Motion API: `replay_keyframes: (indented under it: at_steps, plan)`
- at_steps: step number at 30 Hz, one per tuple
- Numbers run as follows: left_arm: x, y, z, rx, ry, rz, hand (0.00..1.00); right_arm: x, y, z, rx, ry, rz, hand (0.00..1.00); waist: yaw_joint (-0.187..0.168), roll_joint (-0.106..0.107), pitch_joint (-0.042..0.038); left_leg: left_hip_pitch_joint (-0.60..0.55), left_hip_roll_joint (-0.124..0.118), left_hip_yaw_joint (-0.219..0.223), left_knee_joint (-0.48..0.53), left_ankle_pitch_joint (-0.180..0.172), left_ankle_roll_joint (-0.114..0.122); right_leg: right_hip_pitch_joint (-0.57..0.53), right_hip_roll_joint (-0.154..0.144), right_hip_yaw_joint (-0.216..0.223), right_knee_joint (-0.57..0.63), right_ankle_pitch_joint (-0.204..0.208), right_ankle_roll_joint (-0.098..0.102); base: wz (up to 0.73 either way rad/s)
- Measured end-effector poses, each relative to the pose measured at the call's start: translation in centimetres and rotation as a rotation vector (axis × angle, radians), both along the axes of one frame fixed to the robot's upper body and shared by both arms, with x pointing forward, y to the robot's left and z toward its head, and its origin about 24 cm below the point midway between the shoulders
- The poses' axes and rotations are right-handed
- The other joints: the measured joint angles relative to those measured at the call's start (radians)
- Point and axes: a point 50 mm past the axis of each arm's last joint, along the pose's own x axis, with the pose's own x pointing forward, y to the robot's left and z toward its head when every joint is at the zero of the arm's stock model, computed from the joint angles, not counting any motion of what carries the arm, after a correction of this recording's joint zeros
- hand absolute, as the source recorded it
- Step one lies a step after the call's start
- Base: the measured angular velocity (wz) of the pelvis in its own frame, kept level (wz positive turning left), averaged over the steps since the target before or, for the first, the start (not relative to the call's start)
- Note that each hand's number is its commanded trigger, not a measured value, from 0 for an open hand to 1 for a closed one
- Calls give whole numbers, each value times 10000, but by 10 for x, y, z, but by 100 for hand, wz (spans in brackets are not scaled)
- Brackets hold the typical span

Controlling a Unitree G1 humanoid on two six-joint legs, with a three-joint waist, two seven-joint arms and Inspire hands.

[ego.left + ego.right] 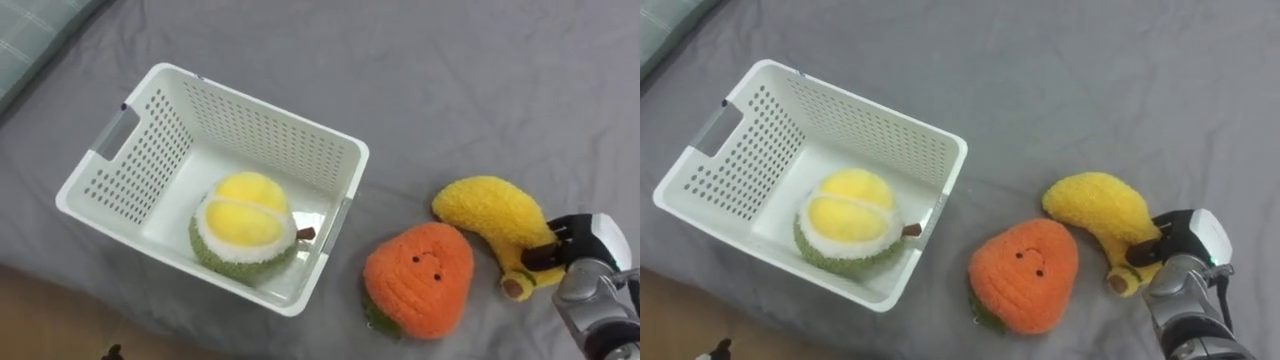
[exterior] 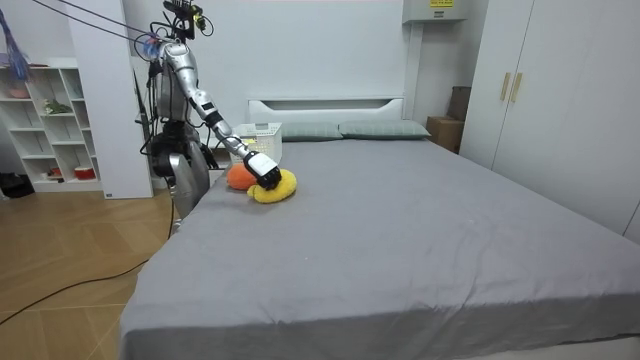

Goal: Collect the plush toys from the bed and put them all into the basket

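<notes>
A grey bed (image 1: 450,80) carries everything here. At about 9 o'clock in the head camera's view sits a white basket (image 1: 270,108) with perforated walls, turned at an angle. Inside it, low against the wall at the 5 o'clock corner, lies a round green and yellow plush fruit (image 1: 245,225) with a short brown stalk.

Outside the basket, at 4 o'clock from it and near its corner but apart from it, an orange plush fruit (image 1: 420,278) with a small face lies on the sheet. Just beside that, at 2 o'clock from it, lies a plush banana (image 1: 490,215) with its brown tip pointing toward 5 o'clock.

The right robot hand (image 1: 590,255) comes in from the lower right and sits at the banana's tip end. Its dark fingers (image 1: 545,258) lie against the toy there, but I cannot tell whether they are clamped on it or only touching.

In the room view the robot stands at the side of the bed, at 9 o'clock, with its right arm stretched down to the banana; a white shelf (image 2: 50,120) stands behind it.
</notes>
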Motion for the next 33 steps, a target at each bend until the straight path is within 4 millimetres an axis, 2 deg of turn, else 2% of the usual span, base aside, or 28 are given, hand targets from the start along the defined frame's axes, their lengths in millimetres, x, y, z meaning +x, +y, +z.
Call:
replay_keyframes:
  at_steps: [3,9,11,12,14,16,17,21,24,29,33]
  plan:
    - [-2,1,0,0,26,30,0,3,0,3,-135,-110,174,100,-76,-12,-7,198,1,35,-69,1,1,144,6,113,-9,-1,1,-2]
    - [-2,1,0,6,-45,1,0,18,10,18,-125,-1225,911,100,-533,-50,-34,657,20,191,-136,2,3,540,13,159,-32,-4,5,-5]
    - [-5,1,0,7,-55,2,0,17,14,23,-182,-1684,1295,100,-508,-62,-105,1058,49,356,-344,1,2,788,48,321,-46,-7,12,-21]
    - [-7,2,0,12,-31,30,0,17,16,25,-188,-1823,1426,100,-521,-62,-115,1150,56,413,-363,0,1,847,56,383,-50,-10,15,-29]
    - [-13,2,-2,66,95,107,0,18,21,30,-164,-2258,1735,100,-560,-41,-223,1469,67,588,-473,-5,-1,1070,78,511,-98,-12,20,-23]
    - [-15,3,-2,92,86,284,0,16,22,30,-179,-2319,1811,100,-596,-41,-254,1718,69,594,-533,-7,-2,1334,95,536,-168,-10,22,-4]
    - [-18,4,-2,107,132,367,0,14,23,30,-184,-2328,1927,100,-654,-26,-309,1856,72,593,-552,-8,-4,1452,100,570,-170,-11,23,0]
    - [-27,1,-5,-21,333,546,0,14,30,36,-108,-2669,2368,100,-790,134,-367,2277,69,668,-633,-11,0,1796,113,700,-171,-6,32,-9]
    - [-31,-1,-6,-45,414,588,0,18,37,46,-179,-3184,2808,100,-816,200,-351,2522,79,787,-671,-28,-17,1948,167,961,-170,-8,43,-17]
    - [-37,-3,-7,-59,472,538,0,9,45,63,-92,-4315,3260,100,-928,208,-301,2848,74,825,-682,-40,-17,2302,177,983,-316,-52,102,1]
    - [-33,-3,-5,33,219,669,0,11,55,74,129,-4953,3561,100,-1054,152,-266,2874,71,852,-691,-40,-16,2334,181,1008,-315,-55,108,0]
